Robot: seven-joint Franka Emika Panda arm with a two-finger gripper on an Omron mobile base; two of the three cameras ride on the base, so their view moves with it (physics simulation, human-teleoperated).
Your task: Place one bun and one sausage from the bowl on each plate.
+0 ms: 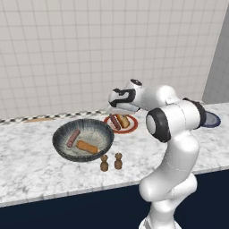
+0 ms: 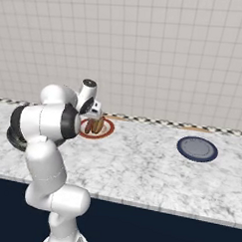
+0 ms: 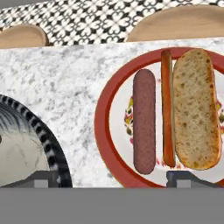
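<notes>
The white plate with a red-orange rim (image 3: pixel 101 109) holds one sausage (image 3: pixel 144 120), a thin orange piece of food and one bun (image 3: pixel 194 109) lying side by side; the sausage and bun also show on that plate (image 1: pixel 129 129) in the left base view. My gripper (image 3: pixel 111 179) hangs open just above this plate, its fingertips (image 3: pixel 41 178) wide apart and nothing between them. To the left, the bowl (image 1: pixel 62 147) contains another sausage (image 1: pixel 73 137) and another bun (image 1: pixel 87 146). The dark navy plate (image 2: pixel 197 149) lies bare at the far right.
Two small brown shakers (image 1: pixel 111 162) stand in front of the bowl near the counter's front edge. Wooden boards (image 3: pixel 179 22) lie at the back against the tiled wall. Open marble stretches between the two plates.
</notes>
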